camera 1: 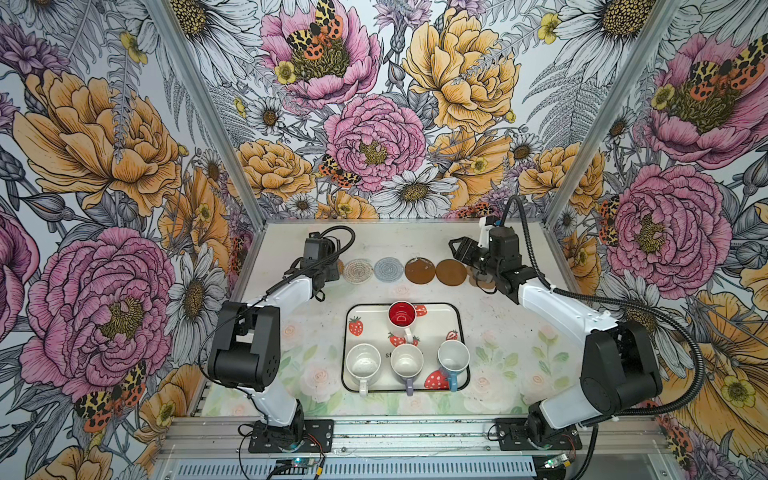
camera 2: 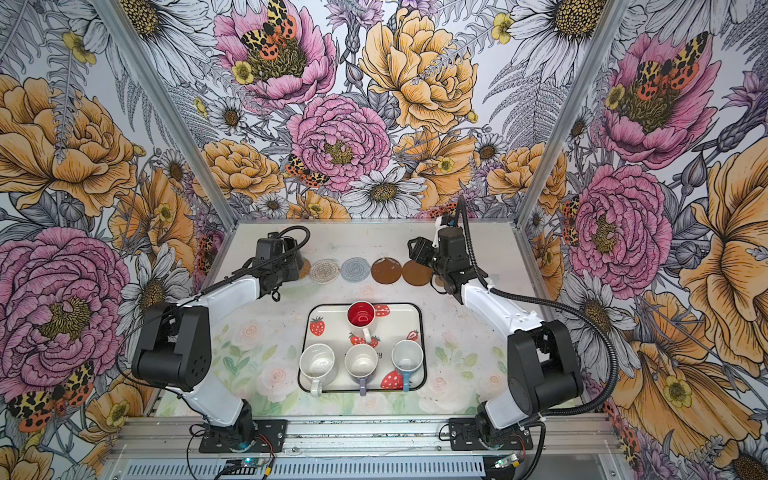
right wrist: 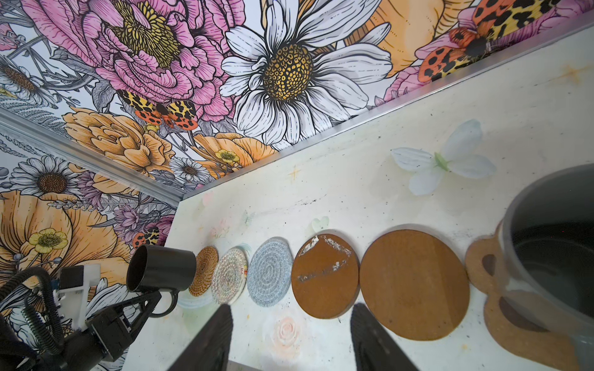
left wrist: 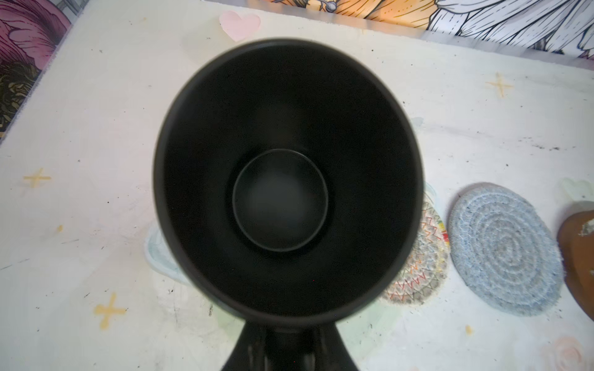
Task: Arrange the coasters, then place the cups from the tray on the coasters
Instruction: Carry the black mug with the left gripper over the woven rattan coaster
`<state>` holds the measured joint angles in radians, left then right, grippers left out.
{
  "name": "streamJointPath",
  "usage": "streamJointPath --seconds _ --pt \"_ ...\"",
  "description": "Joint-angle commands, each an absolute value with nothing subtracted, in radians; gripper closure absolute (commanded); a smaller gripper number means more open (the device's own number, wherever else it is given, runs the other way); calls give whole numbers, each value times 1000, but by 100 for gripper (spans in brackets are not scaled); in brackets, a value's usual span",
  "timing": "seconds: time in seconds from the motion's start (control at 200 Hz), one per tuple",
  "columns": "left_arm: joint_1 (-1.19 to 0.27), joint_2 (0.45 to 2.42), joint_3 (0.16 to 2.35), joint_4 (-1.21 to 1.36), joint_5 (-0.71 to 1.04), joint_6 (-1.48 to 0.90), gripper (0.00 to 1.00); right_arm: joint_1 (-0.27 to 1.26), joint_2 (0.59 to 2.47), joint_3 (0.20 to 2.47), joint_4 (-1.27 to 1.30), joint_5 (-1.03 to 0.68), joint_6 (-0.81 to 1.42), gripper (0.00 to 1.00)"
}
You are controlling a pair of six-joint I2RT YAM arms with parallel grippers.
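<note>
your left gripper [right wrist: 159, 295] is pinching the black mug [right wrist: 160, 268] by its handle, right at the rattan coaster [right wrist: 203, 271] toward the left edge of the table [right wrist: 353, 192]

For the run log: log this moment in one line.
left hand: shut on black mug at rattan coaster | right hand: open | grey mug: on paw coaster | tray: four mugs

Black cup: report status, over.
Left gripper shut on black cup handle. Cup over rattan coaster, contact unclear. Right gripper open, empty. Nothing blocking.
</note>
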<state>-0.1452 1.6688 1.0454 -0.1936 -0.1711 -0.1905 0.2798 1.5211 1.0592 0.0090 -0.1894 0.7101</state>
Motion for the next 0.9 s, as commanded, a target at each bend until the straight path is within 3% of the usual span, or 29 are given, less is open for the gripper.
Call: streamJointPath --seconds 0.0,0.896 --pt "-131 1673 1074 -80 -186 -190 100 275 1542 1080 16 -203 702 39" --pt "-126 1723 1087 -74 -156 -214 100 275 1547 1083 15 -207 703 39"
